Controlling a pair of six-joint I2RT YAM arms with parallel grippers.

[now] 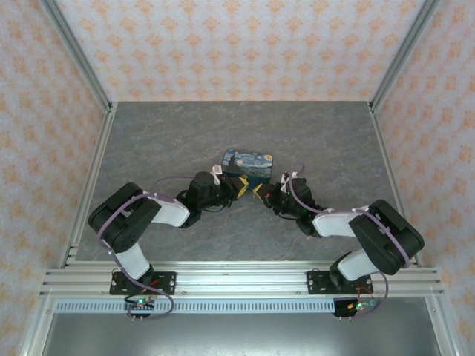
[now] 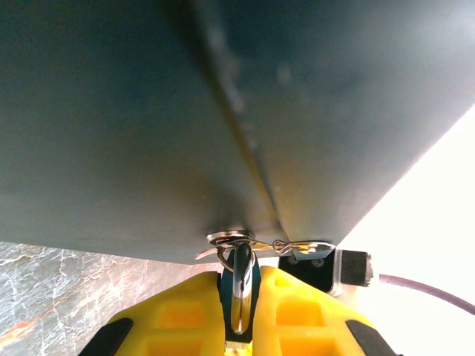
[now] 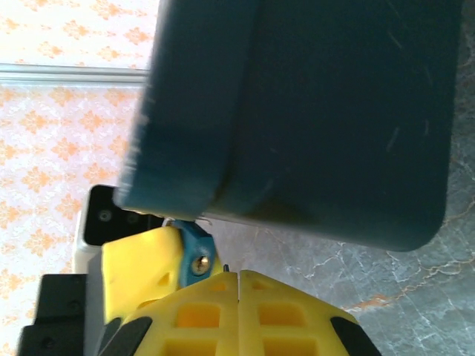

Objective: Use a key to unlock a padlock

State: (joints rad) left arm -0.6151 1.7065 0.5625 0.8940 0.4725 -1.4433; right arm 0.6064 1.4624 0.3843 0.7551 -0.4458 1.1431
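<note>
step: inserting key | left pincer (image 2: 237, 276) clamped on padlock (image 2: 240, 297), beneath blue case (image 1: 247, 165) | right pincer (image 3: 239, 276) closed, hold unclear | advice: align key squarely, steady case, then turn gently

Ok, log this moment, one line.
left gripper: shut on blue-and-silver metal piece | right gripper: shut | dark blue box: just beyond both grippers

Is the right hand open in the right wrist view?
No, the right hand is shut: its two yellow fingers press together with no gap between them.
</note>
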